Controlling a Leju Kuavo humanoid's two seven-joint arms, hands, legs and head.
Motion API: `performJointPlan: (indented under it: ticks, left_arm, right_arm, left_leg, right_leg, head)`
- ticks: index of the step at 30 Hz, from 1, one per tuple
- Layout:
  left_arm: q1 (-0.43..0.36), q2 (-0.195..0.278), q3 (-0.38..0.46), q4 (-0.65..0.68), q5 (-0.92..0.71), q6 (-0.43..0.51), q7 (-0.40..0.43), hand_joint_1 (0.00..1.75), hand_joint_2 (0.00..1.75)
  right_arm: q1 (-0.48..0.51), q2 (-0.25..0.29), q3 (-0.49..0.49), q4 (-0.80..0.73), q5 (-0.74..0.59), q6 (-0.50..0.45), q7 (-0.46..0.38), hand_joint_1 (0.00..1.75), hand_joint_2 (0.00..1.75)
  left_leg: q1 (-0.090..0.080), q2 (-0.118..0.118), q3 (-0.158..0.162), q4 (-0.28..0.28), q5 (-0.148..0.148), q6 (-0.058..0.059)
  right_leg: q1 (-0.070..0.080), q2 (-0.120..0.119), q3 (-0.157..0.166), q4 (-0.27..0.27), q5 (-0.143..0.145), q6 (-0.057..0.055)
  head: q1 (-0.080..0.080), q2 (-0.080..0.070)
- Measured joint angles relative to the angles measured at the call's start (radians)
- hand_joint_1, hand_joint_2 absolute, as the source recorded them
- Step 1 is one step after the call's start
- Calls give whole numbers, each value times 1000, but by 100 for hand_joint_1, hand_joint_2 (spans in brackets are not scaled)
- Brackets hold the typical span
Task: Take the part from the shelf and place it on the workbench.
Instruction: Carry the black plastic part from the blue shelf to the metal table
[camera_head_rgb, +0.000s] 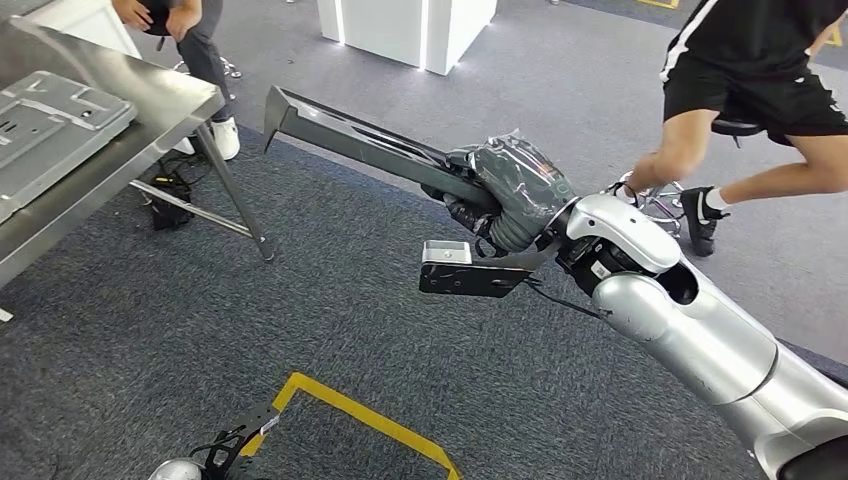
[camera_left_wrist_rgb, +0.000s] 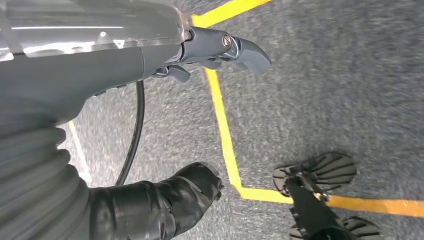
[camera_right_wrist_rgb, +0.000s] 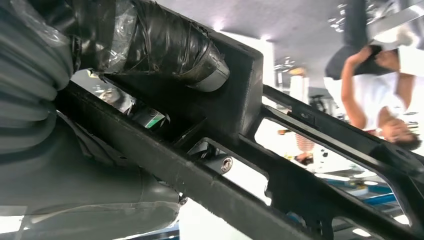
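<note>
- Two risks: the right hand (camera_head_rgb: 500, 195) is clamping the long dark part (camera_head_rgb: 360, 140) at one end, so it could lever loose.
- Its far tip is nearing the bench (camera_head_rgb: 150, 110) edge and could strike it.
- The left hand (camera_left_wrist_rgb: 165, 200) is hanging near the floor, grasping nothing; its fingers are spread.

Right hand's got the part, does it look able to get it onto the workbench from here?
Probably not yet. The right hand grips the long dark part, whose far tip ends short of the steel workbench; open carpet lies between. Nothing blocks the way, but the robot likely needs to step closer.
</note>
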Motion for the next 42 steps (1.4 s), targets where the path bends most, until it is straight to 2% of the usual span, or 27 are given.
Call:
performJointPlan:
  ticks: [2, 4, 5, 6, 8, 9, 11, 13, 15, 16, 18, 19, 20, 21, 23, 24, 26, 28, 30, 31, 33, 35, 36, 37, 39, 40, 42]
  left_arm:
    - [1, -1, 2, 0, 2, 1, 0, 0, 175]
    - [1, -7, 4, 0, 3, 2, -2, 0, 175]
    - [1, -11, 5, 0, 3, 2, -4, 0, 175]
    - [1, -14, 6, 0, 3, 2, -5, 0, 175]
    - [4, -15, 10, 0, 3, 2, -8, 0, 175]
    - [7, -15, 11, 0, 3, 0, -8, 0, 175]
    - [10, -14, 12, 0, 3, -1, -8, 0, 175]
    - [7, -14, 14, 0, 3, -1, -8, 0, 175]
    - [6, -13, 17, 0, 4, -1, -9, 0, 175]
    - [6, -12, 19, 0, 5, -1, -8, 0, 175]
    - [8, -10, 21, 0, 5, -1, -8, 0, 175]
    - [8, -9, 22, 0, 5, -1, -9, 0, 175]
    - [7, -8, 23, 0, 6, -1, -9, 0, 175]
    - [7, -7, 24, -1, 6, -1, -10, 0, 175]
    - [9, -4, 26, -1, 6, -1, -10, 0, 175]
    - [11, -3, 27, -1, 6, -1, -10, 0, 175]
    - [12, -2, 27, -1, 6, -1, -10, 0, 175]
    - [11, -1, 28, -1, 5, -1, -11, 0, 175]
    - [10, -1, 28, -1, 6, -1, -11, 0, 175]
    - [10, -1, 28, -1, 5, -1, -11, 0, 175]
    - [11, -1, 28, -1, 5, -1, -11, 0, 175]
    - [10, -4, 28, -1, 5, -1, -11, 0, 175]
    - [10, -5, 28, -1, 5, -1, -11, 0, 175]
    - [10, -6, 29, -1, 5, -1, -10, 0, 175]
    - [12, -5, 29, -1, 5, -1, -11, 0, 175]
    - [14, -5, 30, -1, 5, -2, -11, 0, 175]
    - [15, -4, 30, -1, 5, -2, -11, 0, 175]
  right_arm:
    - [1, 0, 0, 0, 0, 0, 0, 175, 175]
    - [-2, 0, 0, 0, 0, 0, 1, 175, 175]
    - [-5, 0, 0, 0, 0, 0, 1, 175, 175]
    - [-8, 0, 0, 0, 1, -1, 2, 175, 175]
    - [-12, 0, 0, -2, 2, -1, 2, 175, 175]
    - [-12, 0, 0, -2, 2, 0, 2, 175, 175]
    - [-14, 0, 0, -3, 2, 0, 2, 175, 175]
    - [-16, 0, 1, -3, 3, 0, 3, 175, 175]
    - [-13, 0, 3, -3, 3, 0, 3, 175, 175]
    - [-11, 0, 4, -3, 3, 0, 3, 175, 175]
    - [-10, 0, 4, -3, 3, 0, 3, 175, 175]
    - [-10, 0, 5, -3, 3, 0, 3, 175, 175]
    - [-11, 0, 5, -3, 3, 0, 4, 175, 175]
    - [-11, 0, 5, -3, 3, 0, 4, 175, 175]
    - [-11, 0, 5, -3, 3, 0, 5, 175, 175]
    - [-12, 0, 5, -3, 3, 0, 5, 175, 175]
    - [-12, -1, 5, -3, 3, 0, 5, 175, 175]
    - [-11, -4, 5, -3, 3, 0, 5, 175, 175]
    - [-6, -8, 5, -3, 3, 0, 5, 175, 175]
    - [-4, -8, 5, -2, 3, 0, 5, 175, 175]
    - [-3, -8, 5, -3, 3, 0, 5, 175, 175]
    - [-6, -9, 5, -3, 3, 0, 5, 175, 175]
    - [-7, -9, 5, -3, 3, 0, 5, 175, 175]
    - [-8, -10, 5, -3, 3, 0, 5, 175, 175]
    - [-9, -9, 5, -3, 3, 0, 5, 175, 175]
    - [-9, -9, 5, -3, 3, 0, 5, 175, 175]
    - [-12, -9, 5, -3, 3, 0, 6, 175, 175]
  left_leg:
    - [-10, -33, -7, 0, 9, 4]
    - [-10, -61, -13, -1, 18, 4]
    - [-8, -74, -15, -3, 23, 0]
    - [-4, -86, -17, -6, 28, -5]
    - [-3, -112, -17, -19, 39, -17]
    - [-6, -106, -17, -21, 38, -20]
    - [-15, -50, -35, 19, 4, -27]
    - [-9, 15, -82, 127, -61, -38]
    - [4, 35, -114, 207, -91, -55]
    - [11, 41, -105, 199, -81, -64]
    - [22, 69, -38, 86, -33, -84]
    - [23, 86, -4, 29, -14, -88]
    - [22, 95, 19, -10, -5, -83]
    - [18, 97, 26, -25, -5, -72]
    - [13, 74, 22, -20, -4, -44]
    - [13, 65, 21, -22, -1, -35]
    - [16, 47, 20, -27, 6, -20]
    - [16, 26, 16, -29, 11, -12]
    - [13, -1, 13, -28, 14, -8]
    - [10, -16, 12, -28, 15, -7]
    - [8, -46, 12, -28, 18, -7]
    - [11, -73, 8, -29, 24, -13]
    - [14, -85, 5, -30, 28, -18]
    - [19, -98, 1, -32, 32, -24]
    - [24, -119, -4, -40, 40, -38]
    - [21, -107, -7, -39, 39, -42]
    - [13, -40, -32, 10, 4, -46]
  right_leg:
    - [21, 15, 43, -70, 44, -31]
    - [42, 62, 114, -203, 96, -66]
    - [49, 78, 137, -248, 111, -77]
    - [53, 84, 147, -270, 117, -83]
    - [53, 57, 157, -291, 129, -86]
    - [50, 42, 166, -310, 137, -84]
    - [42, 10, 184, -350, 158, -80]
    - [37, -20, 188, -363, 166, -76]
    - [31, -51, 182, -360, 165, -70]
    - [26, -66, 177, -355, 163, -64]
    - [15, -95, 167, -334, 153, -46]
    - [13, -107, 161, -320, 145, -35]
    - [12, -116, 157, -308, 138, -25]
    - [13, -125, 154, -298, 132, -17]
    - [12, -140, 155, -293, 129, -5]
    - [8, -135, 155, -289, 124, 0]
    - [0, -82, 139, -244, 87, 9]
    - [-5, -19, 86, -125, 18, 14]
    - [-5, -3, 37, -19, -19, 14]
    - [-5, 0, 34, -13, -9, 10]
    - [-1, 17, 83, -115, 58, -3]
    - [1, 69, 144, -244, 109, -20]
    - [3, 87, 158, -278, 118, -26]
    - [5, 93, 163, -291, 117, -28]
    - [7, 66, 168, -303, 125, -31]
    - [4, 51, 174, -316, 131, -32]
    - [-1, 17, 185, -343, 147, -37]
  head:
    - [0, 0]
    - [-1, 0]
    - [-1, 0]
    - [0, 0]
    - [1, 0]
    - [1, 0]
    - [-1, 0]
    - [-4, 0]
    - [-4, 0]
    - [-4, 0]
    - [-4, 0]
    - [-4, 0]
    - [-4, 0]
    - [-3, 0]
    - [-1, 0]
    - [-1, 0]
    - [2, 0]
    - [4, 0]
    - [5, 0]
    - [5, 0]
    - [5, 0]
    - [4, 0]
    - [5, 0]
    - [5, 0]
    - [8, 0]
    - [7, 0]
    - [3, 0]
